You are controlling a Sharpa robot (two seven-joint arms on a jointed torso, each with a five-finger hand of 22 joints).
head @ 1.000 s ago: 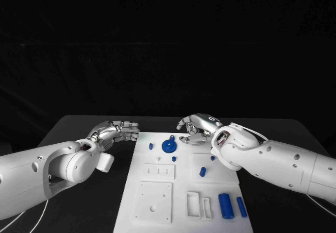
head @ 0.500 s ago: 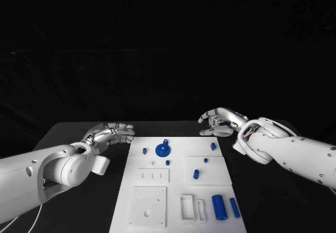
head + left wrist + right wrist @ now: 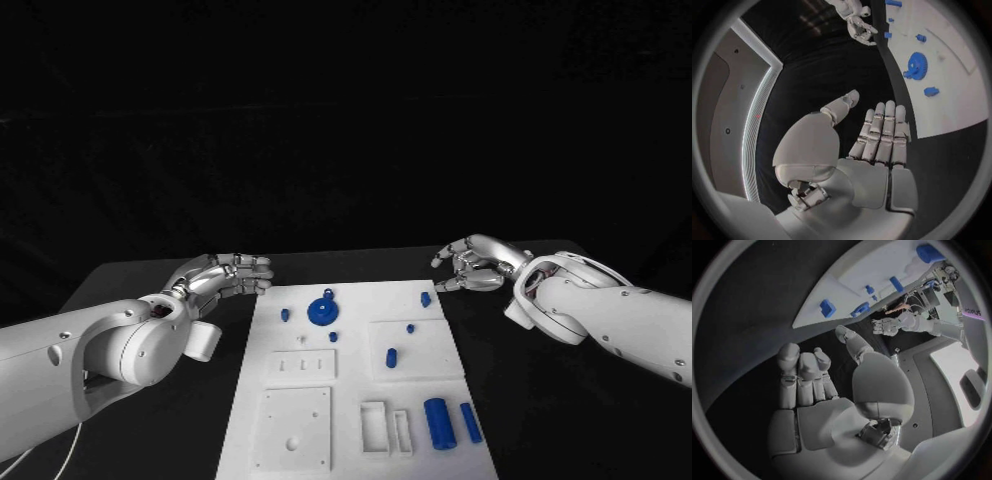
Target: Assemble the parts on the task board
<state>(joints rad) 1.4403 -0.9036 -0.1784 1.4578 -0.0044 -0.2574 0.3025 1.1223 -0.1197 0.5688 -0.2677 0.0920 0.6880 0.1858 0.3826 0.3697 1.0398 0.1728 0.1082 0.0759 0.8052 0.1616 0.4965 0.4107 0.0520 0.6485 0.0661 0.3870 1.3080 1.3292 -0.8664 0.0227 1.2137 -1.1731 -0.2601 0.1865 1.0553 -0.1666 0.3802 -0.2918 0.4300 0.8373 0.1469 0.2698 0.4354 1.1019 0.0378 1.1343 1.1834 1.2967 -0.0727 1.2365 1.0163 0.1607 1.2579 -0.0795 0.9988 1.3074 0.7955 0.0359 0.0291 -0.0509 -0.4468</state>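
Both hands held nothing: left hand (image 3: 224, 275) fingers side by side and extended, right hand (image 3: 473, 266) fingers curled. Task board (image 3: 353, 400) lay between them, blue parts (image 3: 323, 309) mostly loose, assembly barely begun.

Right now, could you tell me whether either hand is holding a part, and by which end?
Nothing is held. The left hand shows a bare palm with its fingers extended; the right hand has its fingers curled over an empty palm.
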